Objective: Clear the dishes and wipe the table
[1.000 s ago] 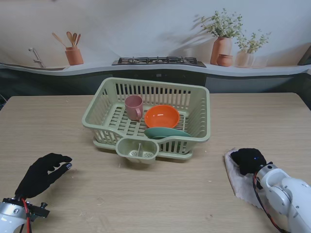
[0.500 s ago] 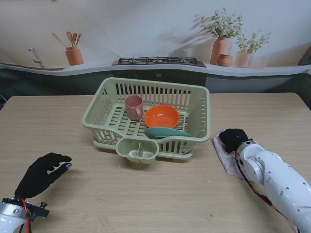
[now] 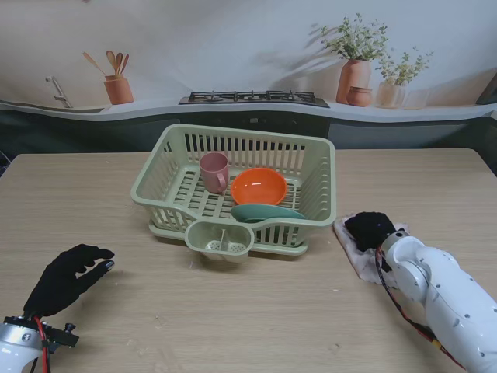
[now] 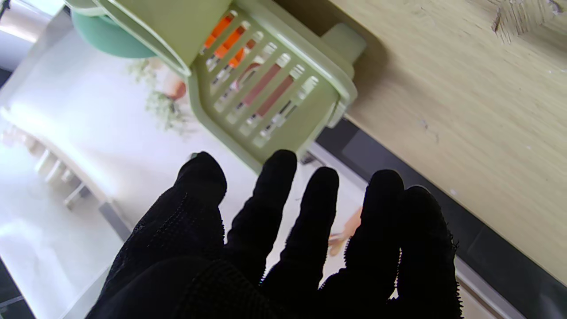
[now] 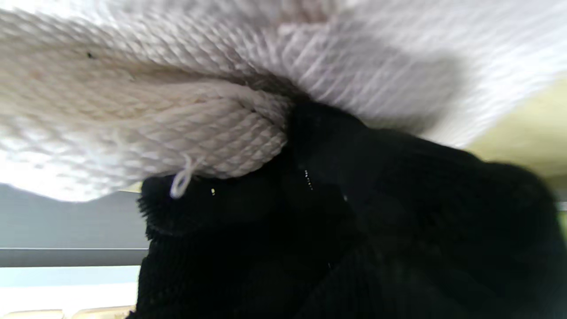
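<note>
While the right robot hand presses down on the pale cloth, fingers curled into it, the cloth lies on the tabletop just right of the green dish rack. The left robot hand hovers empty with fingers spread, well apart from the rack.

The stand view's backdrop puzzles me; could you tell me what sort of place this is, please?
Probably a mock kitchen: the wooden table carries a dish rack with a cup and a bowl in it, while the stove, tap and potted plants behind look like a flat printed backdrop.
</note>
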Tool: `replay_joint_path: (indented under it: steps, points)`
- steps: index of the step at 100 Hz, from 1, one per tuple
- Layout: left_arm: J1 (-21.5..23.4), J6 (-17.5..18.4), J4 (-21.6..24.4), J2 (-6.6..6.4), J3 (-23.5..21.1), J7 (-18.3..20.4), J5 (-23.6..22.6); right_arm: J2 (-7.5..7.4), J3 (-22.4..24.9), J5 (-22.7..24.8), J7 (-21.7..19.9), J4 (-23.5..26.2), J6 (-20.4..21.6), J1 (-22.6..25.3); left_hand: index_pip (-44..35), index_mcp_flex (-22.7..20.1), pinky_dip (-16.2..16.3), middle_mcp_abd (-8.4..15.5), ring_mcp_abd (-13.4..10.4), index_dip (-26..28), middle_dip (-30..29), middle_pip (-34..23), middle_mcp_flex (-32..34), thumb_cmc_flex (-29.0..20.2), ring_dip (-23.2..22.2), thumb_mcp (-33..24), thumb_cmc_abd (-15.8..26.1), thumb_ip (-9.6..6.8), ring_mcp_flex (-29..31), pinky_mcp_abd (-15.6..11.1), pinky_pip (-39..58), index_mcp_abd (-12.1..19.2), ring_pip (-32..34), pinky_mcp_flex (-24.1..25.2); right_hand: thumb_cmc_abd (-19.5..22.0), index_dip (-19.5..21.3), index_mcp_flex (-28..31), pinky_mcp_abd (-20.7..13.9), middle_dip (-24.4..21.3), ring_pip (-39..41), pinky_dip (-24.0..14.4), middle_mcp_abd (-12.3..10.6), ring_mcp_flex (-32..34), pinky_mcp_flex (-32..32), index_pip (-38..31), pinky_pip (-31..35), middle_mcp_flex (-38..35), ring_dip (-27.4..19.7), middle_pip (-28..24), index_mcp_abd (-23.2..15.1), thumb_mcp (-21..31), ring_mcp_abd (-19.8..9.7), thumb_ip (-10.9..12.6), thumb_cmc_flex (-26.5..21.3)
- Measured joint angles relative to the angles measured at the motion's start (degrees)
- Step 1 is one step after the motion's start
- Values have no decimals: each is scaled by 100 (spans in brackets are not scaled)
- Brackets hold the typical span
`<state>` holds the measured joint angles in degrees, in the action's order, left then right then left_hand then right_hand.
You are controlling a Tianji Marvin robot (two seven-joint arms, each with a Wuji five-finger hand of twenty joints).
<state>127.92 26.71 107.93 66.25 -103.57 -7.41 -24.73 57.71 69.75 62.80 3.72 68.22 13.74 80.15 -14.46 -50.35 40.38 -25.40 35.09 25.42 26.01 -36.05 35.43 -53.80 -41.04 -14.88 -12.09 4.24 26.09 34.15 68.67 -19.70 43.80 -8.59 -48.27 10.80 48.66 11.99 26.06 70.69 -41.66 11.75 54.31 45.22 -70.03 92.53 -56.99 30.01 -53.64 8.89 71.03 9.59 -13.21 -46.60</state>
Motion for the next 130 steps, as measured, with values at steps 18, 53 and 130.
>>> replay_joint_path:
  steps: [18,53,130]
  points:
    - [-7,9,-8,0,-1,-10,-13,-25,833,376,-124,649,704,848,0,0,0,0,0,0,0,0,0,0,0,0,0,0,0,0,0,-1,0,0,0,0,0,0,-1,0,0,0,0,-2,-5,-2,0,-1,1,0,0,0,0,0]
    - [-8,27,-18,0,-1,-21,-17,-132,1303,637,176,851,632,1402,0,0,0,0,0,2,0,0,0,0,0,0,0,0,0,0,0,-1,0,0,6,25,-81,0,9,0,0,-12,0,-4,-332,-3,18,-1,1,-22,9,-4,-4,6]
    - [19,141,-39,20,-27,-199,-74,-21,-1987,-747,319,-1369,-1139,-1657,1,0,0,0,0,24,-1,0,0,0,0,63,0,0,0,0,0,-1,0,1,-231,301,-51,54,137,11,0,66,0,-18,-437,-3,-8,-1,-25,181,281,43,64,6]
